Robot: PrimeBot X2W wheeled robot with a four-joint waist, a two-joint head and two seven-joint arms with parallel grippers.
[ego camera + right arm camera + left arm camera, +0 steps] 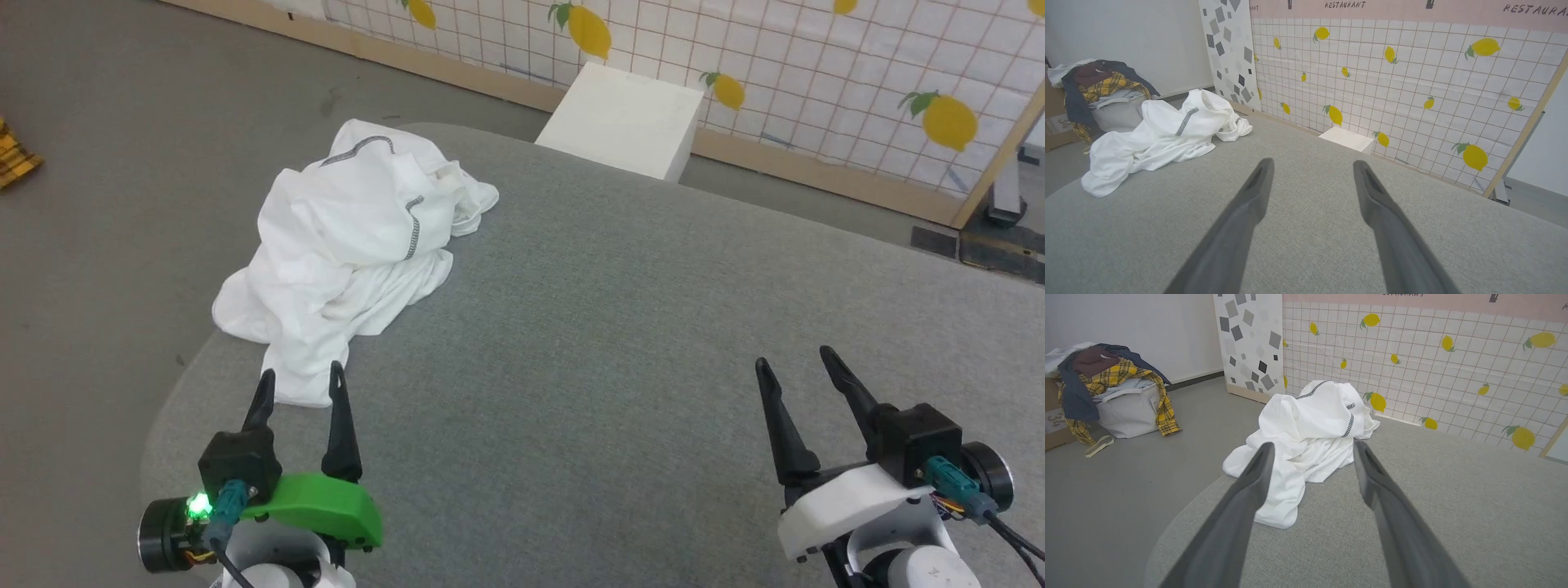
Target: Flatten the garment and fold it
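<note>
Two grippers are held level well above the near side of a grey fabric-covered table (620, 327), each with its fingers standing spread and pinching nothing. The left gripper (301, 374), wearing a green cover, is sitting at the lower left of the head view. Its dark fingers (341, 425) are pointing toward the garment (351, 245). Their tips are reaching the cloth's nearest edge in that view, but they are not touching it. In the left wrist view the garment (1306, 437) is showing between and beyond the two fingers (1249, 498). The right gripper (793, 358), wearing a white cover, is sitting at the lower right, well apart from the garment, and its fingers (784, 433) are pointing over bare grey fabric.

The garment is lying as a crumpled white heap at the table's far left corner, bunching up high, with its left part spilling over the rounded edge. Two grey zigzag-stitched seams are running across its upper folds. In the right wrist view it (1159, 139) is lying off to the left of the spread fingers (1249, 204).

Behind the table's far edge a white box (624, 118) is standing in front of a gridded wall panel (816, 65) printed with lemons. A pile of clothes (1106, 384), with a yellow plaid piece draping over it, is sitting on the floor (1126, 490) to the left.
</note>
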